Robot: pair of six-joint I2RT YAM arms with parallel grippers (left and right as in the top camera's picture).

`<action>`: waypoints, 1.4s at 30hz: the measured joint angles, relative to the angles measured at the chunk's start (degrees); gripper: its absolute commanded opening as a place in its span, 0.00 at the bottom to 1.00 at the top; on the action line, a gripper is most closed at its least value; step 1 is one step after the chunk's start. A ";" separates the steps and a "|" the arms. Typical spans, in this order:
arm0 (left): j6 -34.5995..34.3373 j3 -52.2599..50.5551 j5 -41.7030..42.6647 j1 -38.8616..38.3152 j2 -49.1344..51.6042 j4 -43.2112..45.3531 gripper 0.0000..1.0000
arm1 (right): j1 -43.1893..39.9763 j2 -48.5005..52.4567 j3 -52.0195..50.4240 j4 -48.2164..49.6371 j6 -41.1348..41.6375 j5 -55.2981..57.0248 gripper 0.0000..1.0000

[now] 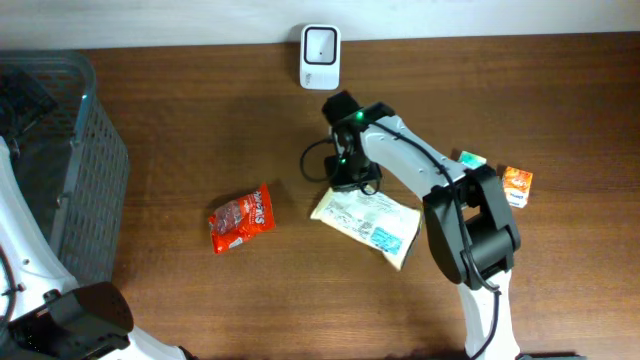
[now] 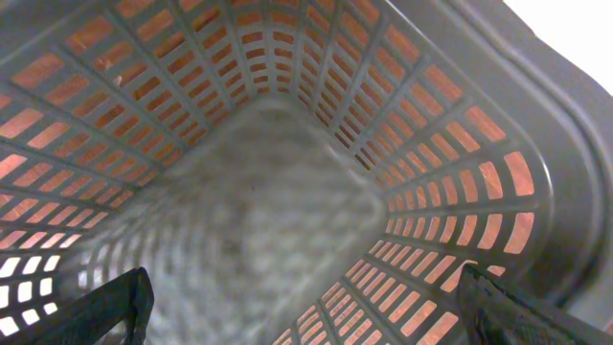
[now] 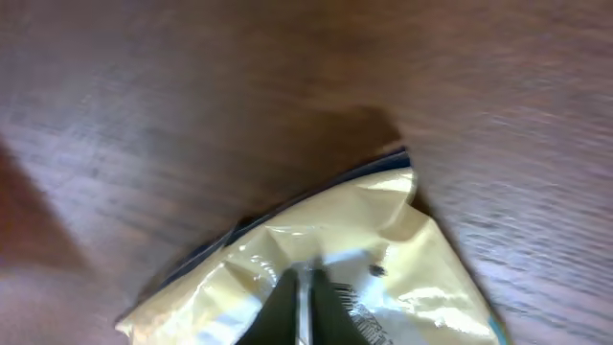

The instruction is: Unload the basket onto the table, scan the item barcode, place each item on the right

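A cream-yellow snack packet (image 1: 368,222) lies flat on the wooden table, right of centre. My right gripper (image 1: 346,178) is at its far left edge. In the right wrist view the gripper (image 3: 305,287) is shut, its dark fingers pinching a fold of the packet (image 3: 402,249), with a printed barcode (image 3: 362,312) just right of the fingers. The white scanner (image 1: 320,57) stands at the table's back edge, beyond the gripper. My left gripper (image 2: 306,321) hangs open inside the grey basket (image 2: 287,192), with nothing between its fingers.
The grey mesh basket (image 1: 100,170) fills the left side of the table. A red snack packet (image 1: 240,218) lies left of centre. A small orange packet (image 1: 517,186) and a green-white item (image 1: 470,158) sit at the right.
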 measured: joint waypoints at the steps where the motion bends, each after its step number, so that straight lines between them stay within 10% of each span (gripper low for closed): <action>1: 0.00 0.00 0.00 0.00 0.00 -0.02 0.99 | -0.66 0.00 0.04 0.55 0.33 -0.31 0.48; 5: 0.00 0.00 0.00 0.00 0.00 0.00 0.99 | -1.22 0.00 0.37 1.92 -0.22 -2.10 0.75; 13: 0.00 0.00 0.00 0.00 0.00 -0.02 0.99 | -3.87 0.63 0.87 10.05 -2.97 -9.44 0.81; 26: 0.00 0.00 0.00 0.00 0.00 -0.07 0.99 | -16.39 -0.33 18.49 -24.50 -22.93 -14.05 0.88; 42: 0.00 0.00 0.02 -0.02 0.00 -0.07 0.99 | -21.05 -1.42 -10.08 -10.23 -43.50 -27.15 0.87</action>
